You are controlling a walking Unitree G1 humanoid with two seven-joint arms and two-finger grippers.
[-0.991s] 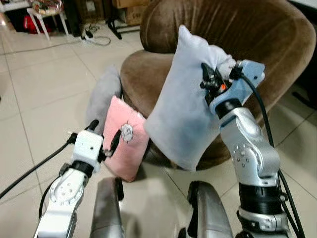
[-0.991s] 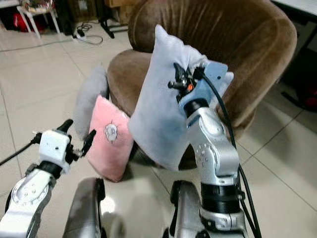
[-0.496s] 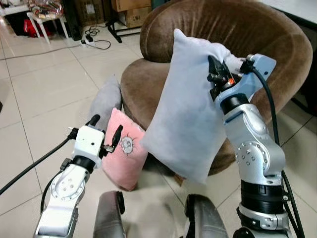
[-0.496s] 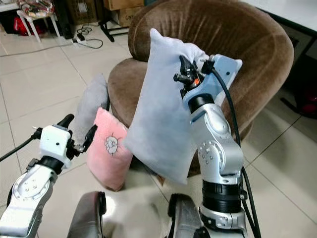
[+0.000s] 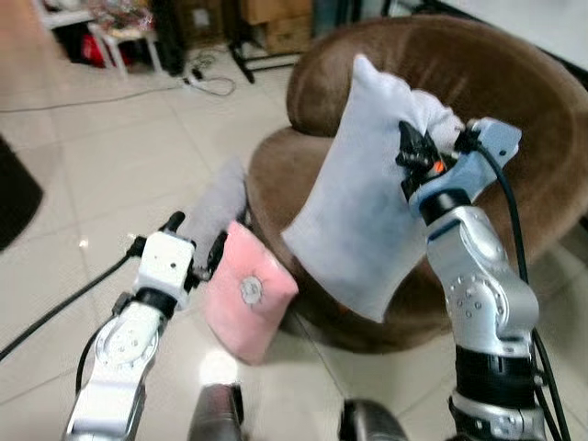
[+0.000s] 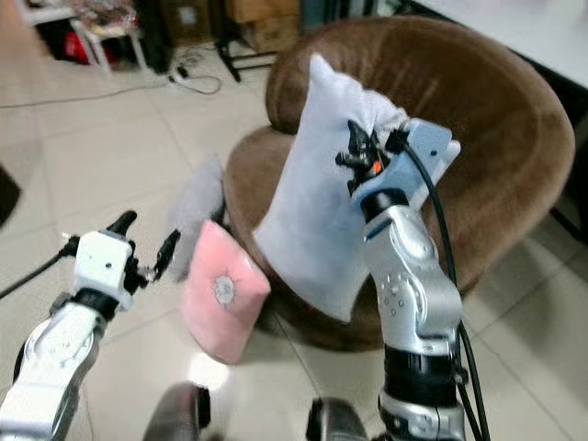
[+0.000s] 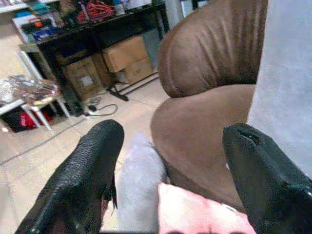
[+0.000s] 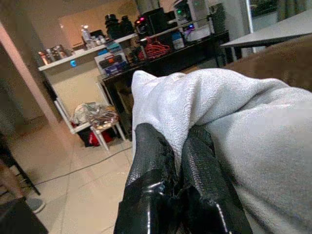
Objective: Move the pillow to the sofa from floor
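A large pale grey-blue pillow (image 5: 367, 193) hangs in the air in front of the round brown sofa chair (image 5: 514, 119), its lower corner over the seat's front edge. My right gripper (image 5: 415, 147) is shut on the pillow's upper right corner, and the right wrist view shows the two black fingers (image 8: 161, 180) pinched into the fabric (image 8: 234, 112). My left gripper (image 5: 193, 246) stands open low on the left, just beside a pink pillow (image 5: 250, 292) on the floor.
The pink pillow with a small white face leans against the sofa's base. A grey pillow (image 5: 220, 207) lies on the tiles behind it. Boxes, a small white table (image 5: 119, 37) and cables (image 5: 207, 83) sit at the back left.
The camera has moved, shifting the scene. The held pillow has moved farther up and in over the sofa seat. The left gripper stays open near the pink pillow.
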